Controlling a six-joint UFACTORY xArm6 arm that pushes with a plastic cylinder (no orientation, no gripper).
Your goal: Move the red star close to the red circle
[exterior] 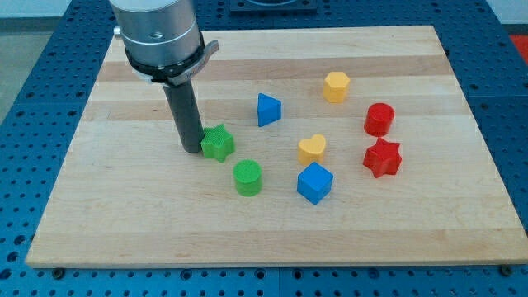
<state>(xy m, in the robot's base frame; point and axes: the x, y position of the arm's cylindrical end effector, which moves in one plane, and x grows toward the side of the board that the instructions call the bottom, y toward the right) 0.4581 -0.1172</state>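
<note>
The red star [382, 158] lies on the wooden board at the view's right. The red circle [379, 119], a short cylinder, stands just above it, a small gap apart. My tip [191, 149] rests on the board far to the view's left of both red blocks, right against the left side of the green star [218, 143].
A green cylinder [247, 177] sits below the green star. A blue triangle [268, 109], a yellow heart [312, 148], a blue cube [314, 182] and a yellow hexagon [336, 86] lie between my tip and the red blocks. The board's right edge [478, 124] is near the red blocks.
</note>
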